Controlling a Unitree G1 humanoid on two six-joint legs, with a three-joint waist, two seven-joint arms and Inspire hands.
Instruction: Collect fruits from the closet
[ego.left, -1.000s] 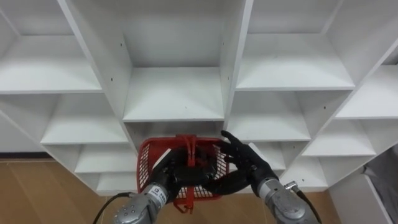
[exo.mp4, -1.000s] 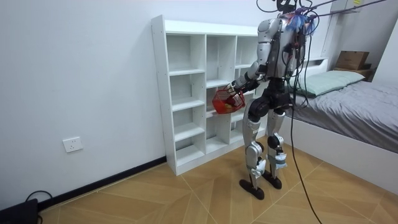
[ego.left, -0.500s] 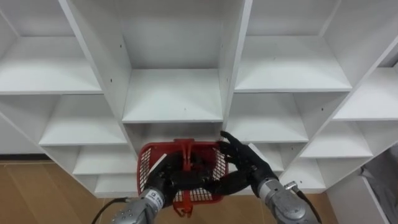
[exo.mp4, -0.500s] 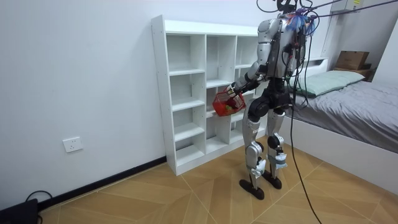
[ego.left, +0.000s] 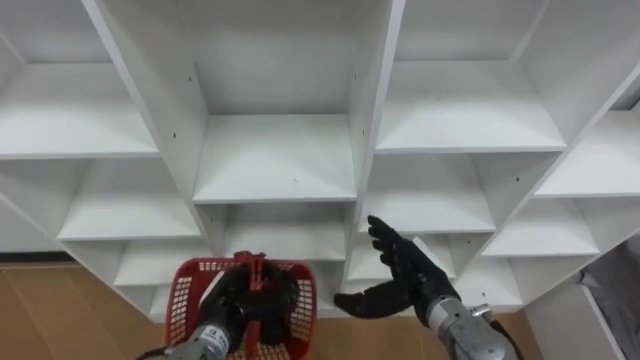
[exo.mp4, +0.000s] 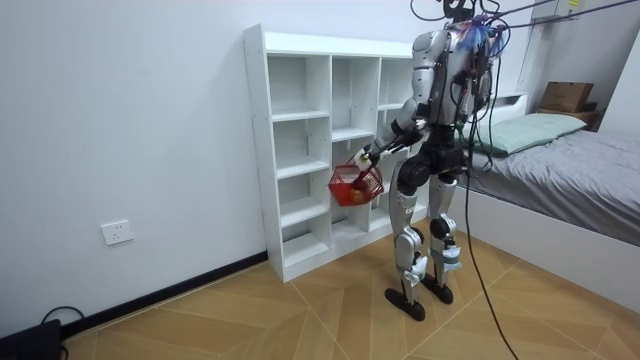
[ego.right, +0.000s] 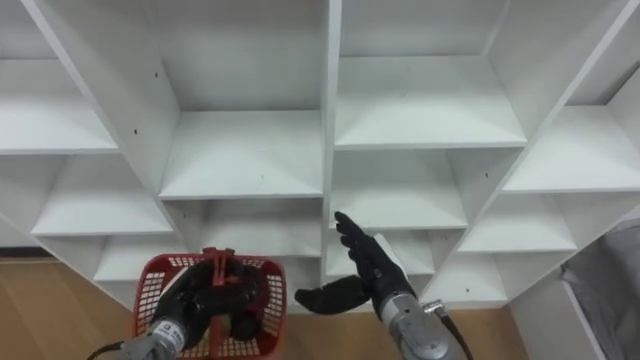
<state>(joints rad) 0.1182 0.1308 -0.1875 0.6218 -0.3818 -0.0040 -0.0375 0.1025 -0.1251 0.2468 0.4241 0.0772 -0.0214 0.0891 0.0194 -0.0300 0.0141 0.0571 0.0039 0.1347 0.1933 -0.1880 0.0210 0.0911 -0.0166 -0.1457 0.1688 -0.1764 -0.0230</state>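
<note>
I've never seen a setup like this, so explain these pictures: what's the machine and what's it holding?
It is a walking, person-shaped robot with two dark mechanical hands. Two pictures come from cameras in its head, looking down; the third from a camera standing in the room. It faces a white shelf unit, whose visible shelves look bare. Its left hand grips the handle of a red basket; its right hand is open beside it, holding nothing.

Plain white wall (exo.mp4: 130, 120) with a socket (exo.mp4: 117, 232); herringbone wood floor (exo.mp4: 300, 320); open white shelf unit (exo.mp4: 255, 150) against the wall; grey-covered bed (exo.mp4: 570, 175) at the room view's right.
</note>
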